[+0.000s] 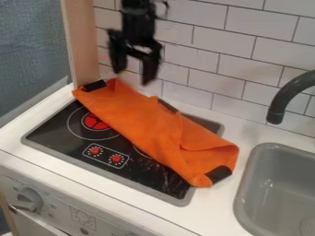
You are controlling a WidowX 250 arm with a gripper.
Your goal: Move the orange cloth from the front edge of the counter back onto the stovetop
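Note:
The black gripper (132,76) hangs at the upper left, in front of the tiled wall, with its two fingers spread and nothing between them. Just below it is the upper-left end of an orange cloth (148,124). The cloth lies folded and stretched diagonally over the black stovetop (55,133), from the back left corner to the front right. Black patches show at both ends of the cloth, and its lower right end lies partly on the white counter. The fingertips do not touch the cloth.
A grey sink (277,184) is set into the counter at the right, with a dark faucet (289,94) above it. A wooden post (81,46) stands left of the gripper. The tiled wall (209,60) runs behind, and a knob (28,199) is on the front panel.

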